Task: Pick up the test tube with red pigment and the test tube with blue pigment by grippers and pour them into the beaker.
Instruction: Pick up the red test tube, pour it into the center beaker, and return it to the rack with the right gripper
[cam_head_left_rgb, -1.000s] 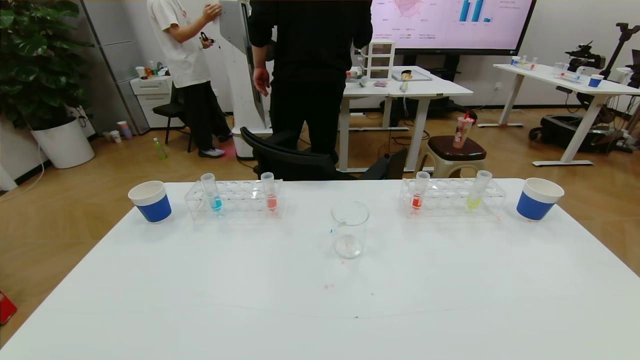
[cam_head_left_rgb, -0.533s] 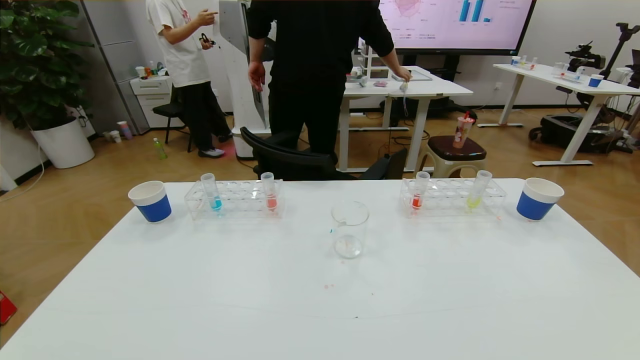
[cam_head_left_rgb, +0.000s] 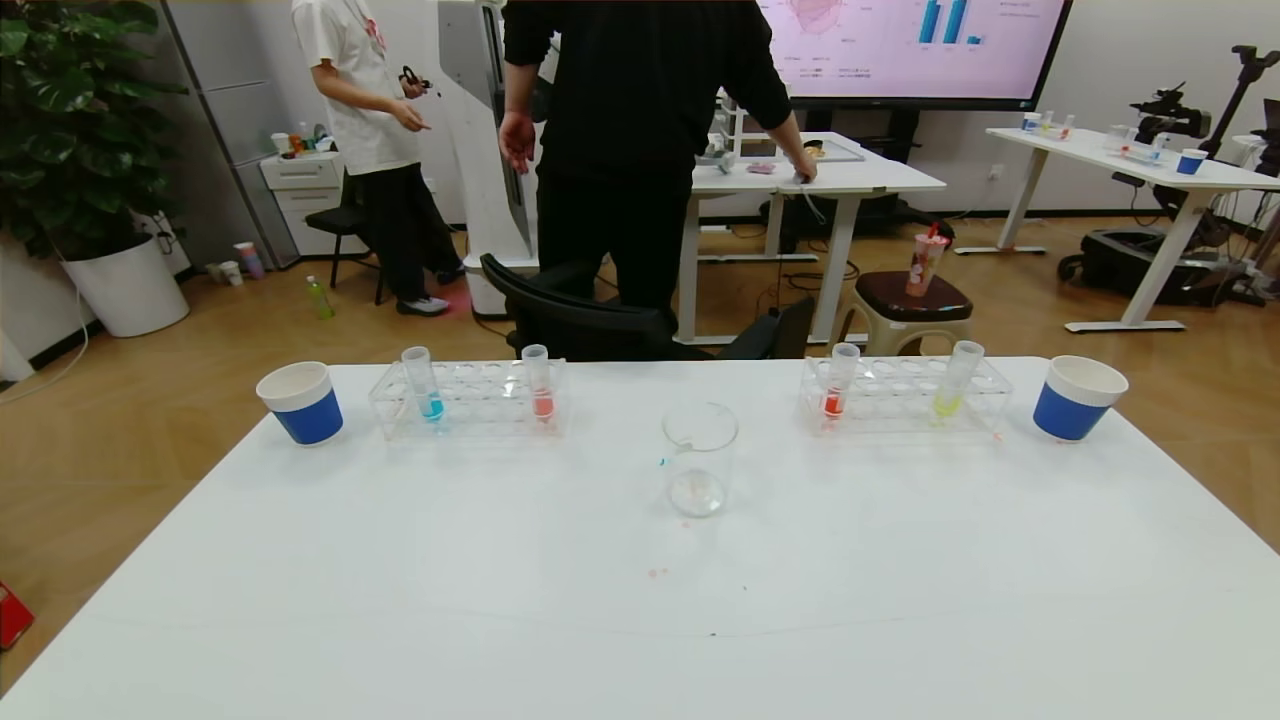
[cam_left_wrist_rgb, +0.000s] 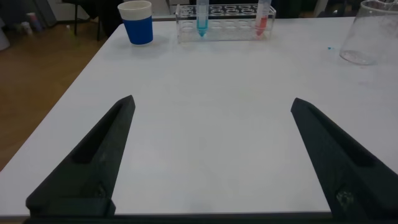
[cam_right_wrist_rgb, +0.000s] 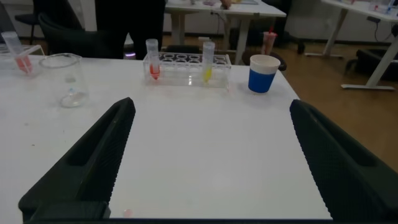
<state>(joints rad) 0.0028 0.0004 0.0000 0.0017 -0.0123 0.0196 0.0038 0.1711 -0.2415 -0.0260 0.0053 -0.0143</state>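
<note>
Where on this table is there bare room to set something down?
The whole near half of the table, in front of the beaker, is bare. Gaps flank the beaker, between it and each rack. The far edge, with racks and blue cups, is crowded.

My matt black plastic fingers (cam_left_wrist_rgb: 93, 162) hang over a smooth matt white table (cam_head_left_rgb: 500, 600), with clear glossy plastic racks (cam_head_left_rgb: 470, 400), tubes and a clear beaker (cam_head_left_rgb: 699, 458) toward its far edge, paper-looking blue cups (cam_head_left_rgb: 302, 402) near its far corners.
</note>
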